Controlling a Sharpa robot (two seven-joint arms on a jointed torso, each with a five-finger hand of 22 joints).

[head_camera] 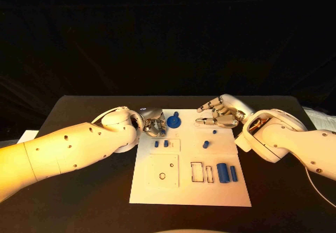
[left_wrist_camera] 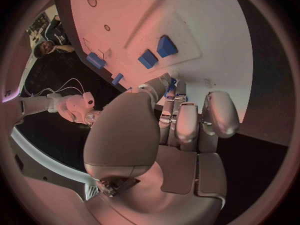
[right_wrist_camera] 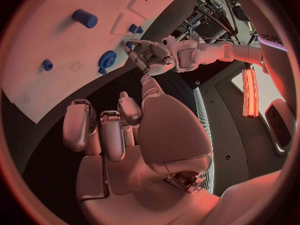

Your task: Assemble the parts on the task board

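board: the white board sits mid-frame in the head view, running from the centre down toward the bottom.
left hand: my left hand is at the board's upper left corner, fingers curled down beside the gear. i cannot tell whether it has hold of it; the left wrist view shows a sliver of blue at the fingertips, no more.
right hand: my right hand hovers just above the board's top edge, upper right of centre, fingers loosely bent and apart, nothing in them.
gear: blue, at the top of the board, between my two hands.
pegs: two small pegs stand in the upper left panel; another peg is a little right of them, and a small blue bit is near the right hand.
cylinder: a long cylinder and a slimmer bar lie at the right, beside two slots that look unfilled.
plate: the square plate with holes looks unfilled too.
progress: i judge this early; a few pegs may be seated, most parts are left.
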